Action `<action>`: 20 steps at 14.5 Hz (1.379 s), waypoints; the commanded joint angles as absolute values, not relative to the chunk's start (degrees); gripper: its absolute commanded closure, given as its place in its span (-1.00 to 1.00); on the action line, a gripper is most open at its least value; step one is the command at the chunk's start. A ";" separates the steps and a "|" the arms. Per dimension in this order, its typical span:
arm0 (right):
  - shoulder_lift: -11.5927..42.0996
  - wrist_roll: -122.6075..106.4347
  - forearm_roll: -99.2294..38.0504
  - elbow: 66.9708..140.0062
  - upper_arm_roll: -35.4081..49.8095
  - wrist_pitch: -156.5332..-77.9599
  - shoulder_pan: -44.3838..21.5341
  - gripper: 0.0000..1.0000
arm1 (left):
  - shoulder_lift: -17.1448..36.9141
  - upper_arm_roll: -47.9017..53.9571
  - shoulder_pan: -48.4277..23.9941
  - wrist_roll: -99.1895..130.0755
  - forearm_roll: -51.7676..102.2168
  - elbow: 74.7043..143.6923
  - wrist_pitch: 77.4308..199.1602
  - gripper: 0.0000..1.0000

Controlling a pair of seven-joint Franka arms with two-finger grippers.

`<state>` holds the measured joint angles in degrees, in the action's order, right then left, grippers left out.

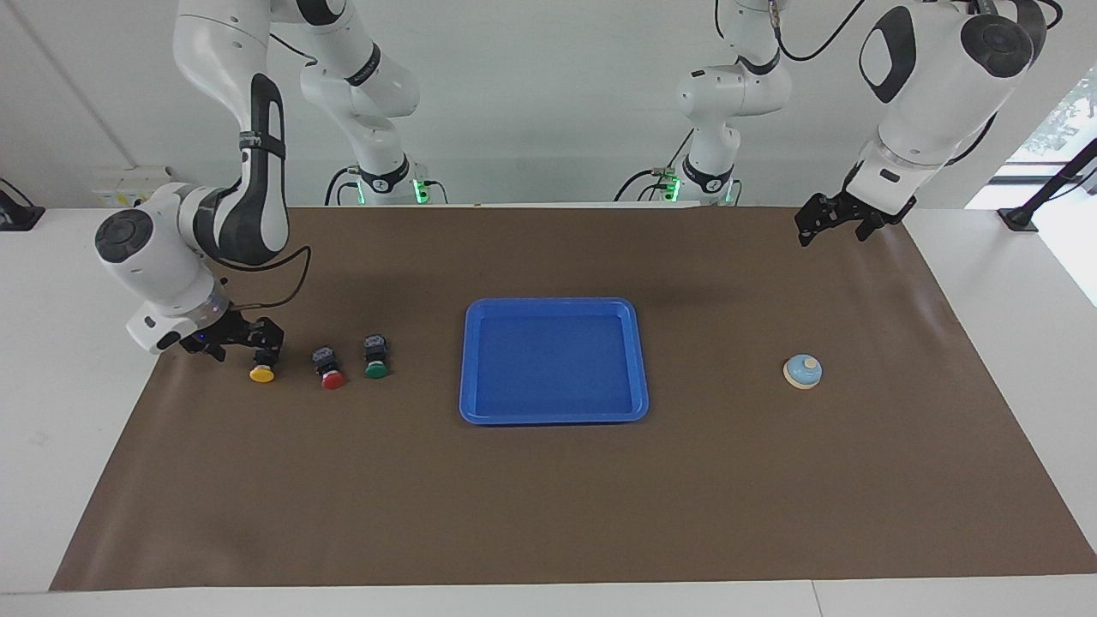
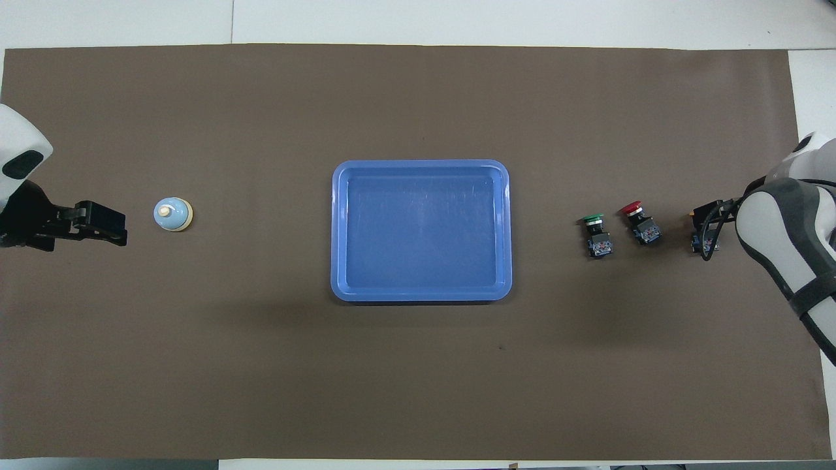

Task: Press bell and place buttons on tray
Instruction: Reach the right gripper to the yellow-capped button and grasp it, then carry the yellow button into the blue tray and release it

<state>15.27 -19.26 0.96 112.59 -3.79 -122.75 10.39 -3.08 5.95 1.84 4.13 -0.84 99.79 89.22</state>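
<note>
A blue tray (image 1: 554, 416) sits in the middle of the table (image 1: 548, 514), which is covered with a brown mat. Nothing lies in the tray. Three buttons stand in a row toward the right arm's end of the table, well apart from the tray: the green button (image 1: 375, 357) is closest to the tray, the red button (image 1: 328, 368) is next, and the yellow button (image 1: 261, 374) is last. The right end effector (image 1: 257, 341) is down low at the yellow button, right over its black body, and its fingers are spread apart. I cannot tell if it touches the button. Only parts of the yellow cap and the black body peek out from under it. The little blue bell (image 1: 803, 371) sits toward the left arm's end of the table, well apart from the tray. The left end effector (image 1: 830, 220) hangs in the air above the mat, nowhere near touching the bell, with its fingers spread and holding nothing.
</note>
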 commanded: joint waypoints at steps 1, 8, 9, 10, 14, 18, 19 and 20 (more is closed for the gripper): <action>16.34 -23.90 0.09 113.55 -3.25 -124.19 11.78 -1.00 | -3.43 5.80 1.67 4.66 -1.23 99.32 88.24 -1.00; 16.87 -23.38 0.00 117.60 -3.16 -130.08 11.60 -0.91 | -3.43 5.80 1.67 4.66 -1.23 99.32 88.24 -1.00; 16.79 -22.86 0.00 117.60 -3.25 -130.08 11.51 -0.73 | -3.43 5.71 1.67 4.66 -1.23 99.32 88.24 -1.00; 16.79 -22.68 0.00 117.68 -3.25 -130.08 11.51 -0.50 | -3.43 5.80 1.67 4.66 -1.23 99.32 88.24 -1.00; 16.79 -22.68 0.00 117.51 -3.25 -129.99 11.60 1.00 | -3.43 5.80 1.67 4.66 -1.23 99.32 88.24 -1.00; 14.25 -20.15 0.00 114.53 -2.64 -127.63 10.99 1.00 | -3.43 5.71 1.67 4.66 -1.23 99.32 88.24 -1.00; 13.54 -17.34 0.00 112.52 -2.38 -124.75 10.20 1.00 | -3.43 5.80 1.67 4.66 -1.23 99.32 88.24 -1.00; 13.45 -13.92 0.00 109.19 -1.94 -120.80 8.89 1.00 | -3.43 5.71 1.67 4.66 -1.23 99.32 88.24 -1.00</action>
<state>15.33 -18.90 0.69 113.49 -2.89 -126.81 10.48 -3.08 5.95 1.84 4.13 -0.84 99.79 89.22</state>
